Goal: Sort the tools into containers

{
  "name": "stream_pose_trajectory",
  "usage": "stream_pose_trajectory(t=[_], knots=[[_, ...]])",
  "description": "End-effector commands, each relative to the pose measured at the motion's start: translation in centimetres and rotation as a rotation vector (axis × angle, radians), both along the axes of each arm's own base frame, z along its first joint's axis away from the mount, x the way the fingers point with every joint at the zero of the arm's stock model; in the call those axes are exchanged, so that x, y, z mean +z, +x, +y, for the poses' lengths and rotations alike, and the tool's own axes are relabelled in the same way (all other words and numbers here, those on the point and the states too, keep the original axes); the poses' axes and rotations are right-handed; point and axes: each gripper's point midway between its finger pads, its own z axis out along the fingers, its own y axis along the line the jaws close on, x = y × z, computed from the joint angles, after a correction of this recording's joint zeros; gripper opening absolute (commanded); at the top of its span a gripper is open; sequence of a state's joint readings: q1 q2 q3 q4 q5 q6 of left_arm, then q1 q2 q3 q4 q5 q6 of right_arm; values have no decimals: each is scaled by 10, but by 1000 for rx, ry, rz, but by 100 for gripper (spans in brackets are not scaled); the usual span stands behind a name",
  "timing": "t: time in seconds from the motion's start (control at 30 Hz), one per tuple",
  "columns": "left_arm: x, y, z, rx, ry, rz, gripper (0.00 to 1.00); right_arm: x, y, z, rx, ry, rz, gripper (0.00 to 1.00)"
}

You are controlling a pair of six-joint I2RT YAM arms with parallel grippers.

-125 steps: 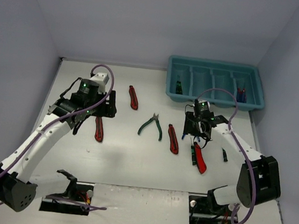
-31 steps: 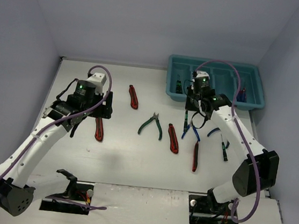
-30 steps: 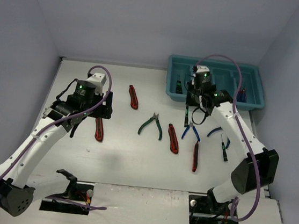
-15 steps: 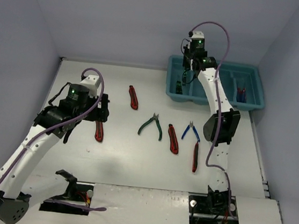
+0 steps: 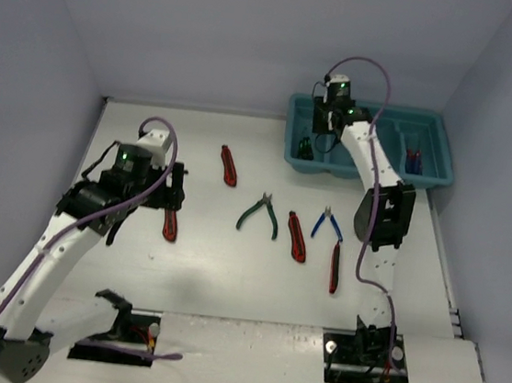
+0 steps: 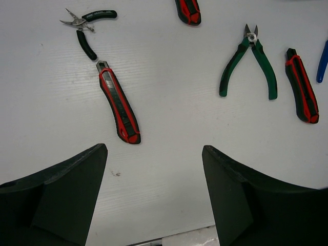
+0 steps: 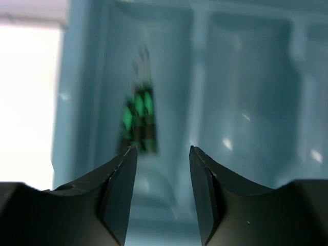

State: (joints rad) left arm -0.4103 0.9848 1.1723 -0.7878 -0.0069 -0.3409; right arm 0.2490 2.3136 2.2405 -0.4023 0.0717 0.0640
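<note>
Right wrist: right gripper apart, empty, over green screwdrivers in tray; left gripper apart

Top view: bright, even, diffuse light. A faint soft shadow lies on the worktop left of centre.

Left wrist view: sharp and evenly lit. The tools are nearly shadowless. The fingers of the left gripper are dark and underexposed.

Right wrist view: blurred except for the gripper fingers. The screwdrivers are smeared. Small glints show on the tray. The worktop at the left edge is blown out white.
</note>
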Motion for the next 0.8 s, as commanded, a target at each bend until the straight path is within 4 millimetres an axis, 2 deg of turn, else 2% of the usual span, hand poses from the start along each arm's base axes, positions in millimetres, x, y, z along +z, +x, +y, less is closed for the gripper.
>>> stream_pose_trajectory(t=[0.0,0.03,0.1,0.17,0.27,0.33,0.43,0.5,0.7,0.77], knots=[[26,16,-1,-27,33,-73,72,55,-49,-53,-33,-42,-56,43],[27,18,-2,-34,41,-76,72,48,-62,-62,-34,-60,-30,43],[28,22,-2,-43,59,-81,72,54,-89,-91,-83,-60,-17,44],[29,26,-2,-50,72,-88,72,33,-130,-115,-129,-63,50,45],[31,30,-3,-73,88,-109,72,5,-176,-142,-223,-31,129,47],[30,29,-2,-96,112,-113,72,-5,-203,-160,-277,-12,162,47],[31,22,0,-114,116,-131,72,-38,-239,-180,-316,-25,264,48],[27,17,1,-125,117,-127,72,-51,-252,-186,-315,-31,319,48],[13,6,0,-156,105,-116,72,-77,-262,-184,-246,-19,414,47],[10,5,-1,-168,106,-121,72,-93,-271,-183,-223,-24,463,45]])
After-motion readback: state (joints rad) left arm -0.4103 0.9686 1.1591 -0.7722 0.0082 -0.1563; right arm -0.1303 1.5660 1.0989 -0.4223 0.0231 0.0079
